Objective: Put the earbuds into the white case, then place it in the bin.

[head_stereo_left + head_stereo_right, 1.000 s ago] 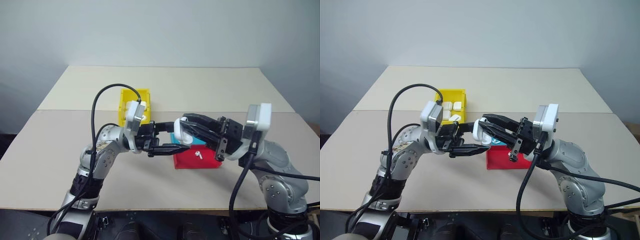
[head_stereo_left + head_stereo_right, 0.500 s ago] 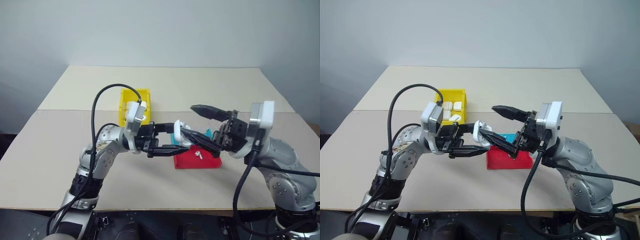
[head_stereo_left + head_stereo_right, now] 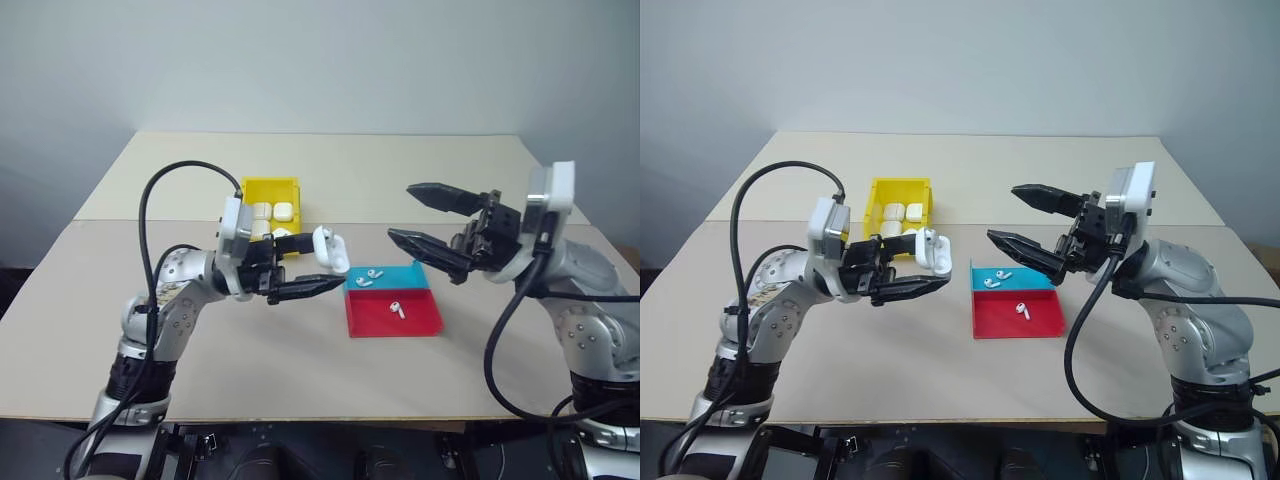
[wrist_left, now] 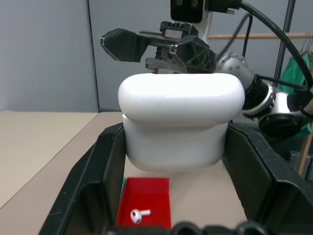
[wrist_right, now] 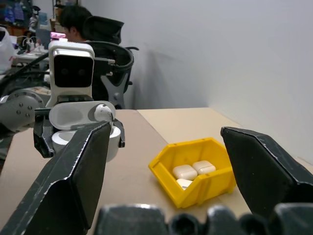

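**Open case held up, earbuds waiting in the tray**

The left claw point(image 3: 305, 272) is clamped on the white case point(image 3: 330, 250), holding it in the air above the counter point(image 3: 260, 360), between the yellow bin point(image 3: 268, 190) and the two-coloured tray point(image 3: 393, 312). The lid stands hinged open, and the right wrist view shows a rounded white shape sitting in the lower half, possibly one earbud already seated, though I can't be sure. The right claw point(image 3: 430, 218) hangs empty with its fingers spread wide, up over the far side of the tray and well apart from the case.

Three earbuds point(image 3: 372, 276) lie loose in the tray: two close together on the teal strip, one on the red part nearer the robot.

My guess is the step in hand is closing the empty right claw and bringing it back to push on the case. To do it well, the right claw should be shut before it touches the case, and press gently. The left claw should keep the case steady, mouth open toward the right claw. The case is smooth, so a crooked push could turn it in the grip.

The case is small, glossy and white with rounded corners, much like the closed ones already lying in the bin. The bin has upright walls and sits farther back on the counter.
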Action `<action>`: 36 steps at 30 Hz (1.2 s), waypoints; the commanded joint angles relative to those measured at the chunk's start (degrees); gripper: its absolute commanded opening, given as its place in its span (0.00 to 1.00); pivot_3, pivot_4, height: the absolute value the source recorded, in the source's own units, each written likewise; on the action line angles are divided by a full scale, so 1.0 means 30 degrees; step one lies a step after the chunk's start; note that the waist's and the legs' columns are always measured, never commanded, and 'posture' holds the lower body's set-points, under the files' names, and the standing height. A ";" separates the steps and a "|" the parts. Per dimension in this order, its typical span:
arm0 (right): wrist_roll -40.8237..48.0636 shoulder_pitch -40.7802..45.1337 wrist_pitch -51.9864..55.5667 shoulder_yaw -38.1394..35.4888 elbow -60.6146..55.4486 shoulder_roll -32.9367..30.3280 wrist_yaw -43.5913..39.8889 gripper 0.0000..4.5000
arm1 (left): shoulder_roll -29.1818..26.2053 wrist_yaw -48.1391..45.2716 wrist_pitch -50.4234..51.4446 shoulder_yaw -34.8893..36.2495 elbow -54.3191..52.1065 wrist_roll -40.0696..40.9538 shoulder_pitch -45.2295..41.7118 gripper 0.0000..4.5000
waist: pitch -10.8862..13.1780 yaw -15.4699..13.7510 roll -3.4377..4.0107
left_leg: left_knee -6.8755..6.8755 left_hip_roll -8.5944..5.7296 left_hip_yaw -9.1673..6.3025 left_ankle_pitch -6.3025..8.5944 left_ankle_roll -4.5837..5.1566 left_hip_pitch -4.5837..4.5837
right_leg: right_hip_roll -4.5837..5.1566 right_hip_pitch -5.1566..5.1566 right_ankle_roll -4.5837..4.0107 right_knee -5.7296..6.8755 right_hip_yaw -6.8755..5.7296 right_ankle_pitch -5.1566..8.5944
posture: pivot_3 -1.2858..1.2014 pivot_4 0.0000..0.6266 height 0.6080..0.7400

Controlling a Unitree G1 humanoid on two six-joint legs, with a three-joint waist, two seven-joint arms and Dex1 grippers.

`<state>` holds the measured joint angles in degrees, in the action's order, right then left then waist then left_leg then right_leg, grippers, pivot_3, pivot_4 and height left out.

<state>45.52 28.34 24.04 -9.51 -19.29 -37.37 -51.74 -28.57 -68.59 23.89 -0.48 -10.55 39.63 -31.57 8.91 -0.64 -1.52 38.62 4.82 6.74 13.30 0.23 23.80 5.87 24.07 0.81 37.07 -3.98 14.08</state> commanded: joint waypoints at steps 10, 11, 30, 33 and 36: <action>-0.0467 0.2115 0.2116 0.1610 -0.1535 -0.0806 -0.0126 0.81 | 0.0196 -0.0517 -0.0452 -0.0424 -0.0547 -0.0115 -0.0528 0.62 | 0.0000 -0.0030 0.0001 | 0.0006 -0.0002 0.0011 0.0000 -0.0001 0.0011 | 0.0009 0.0007 0.0001 -0.0002 0.0002 0.0000 | 0.52 0.24 1.00; -0.0104 0.2036 0.2309 0.1438 -0.1854 -0.0874 -0.0190 0.73 | 0.0350 -0.0415 -0.0417 -0.0424 -0.0530 -0.0110 -0.0583 0.62 | 0.0000 -0.0025 0.0000 | 0.0004 0.0001 0.0008 0.0000 -0.0001 0.0011 | 0.0005 0.0008 0.0001 -0.0003 -0.0002 0.0000 | 0.52 0.24 1.00; 0.1503 0.1852 0.5735 0.2409 -0.5551 -0.1285 0.3126 0.01 | 0.1049 -0.0297 -0.0356 -0.0683 -0.0243 -0.0282 -0.0898 0.62 | 0.0000 -0.0010 0.0001 | 0.0006 0.0000 -0.0008 0.0002 0.0003 0.0007 | 0.0004 0.0007 0.0000 0.0003 -0.0002 0.0000 | 0.52 0.24 1.00; 0.1555 0.2046 0.6037 0.2549 -0.5638 -0.1296 0.3430 0.01 | 0.1126 -0.0297 -0.0316 -0.0696 -0.0294 -0.0271 -0.0885 0.62 | 0.0001 -0.0011 0.0000 | 0.0006 -0.0001 -0.0005 0.0002 0.0004 0.0010 | 0.0006 0.0005 0.0001 -0.0003 -0.0001 0.0000 | 0.52 0.24 1.00; 0.1691 0.2180 0.6247 0.2605 -0.5662 -0.1280 0.3560 0.01 | 0.1126 -0.0325 -0.0301 -0.0672 -0.0297 -0.0231 -0.0864 0.62 | 0.0000 -0.0011 0.0000 | 0.0006 -0.0001 -0.0005 0.0004 0.0006 0.0010 | 0.0006 0.0005 0.0000 -0.0004 -0.0001 0.0000 | 0.52 0.24 1.00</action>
<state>49.83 33.50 42.18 -1.25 -34.46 -41.19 -41.44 -25.41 -69.37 23.76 -2.67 -10.32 38.37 -33.13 8.91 -0.68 -1.52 38.64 4.82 6.72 13.31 0.24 23.83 5.88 24.08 0.81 37.07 -3.98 14.08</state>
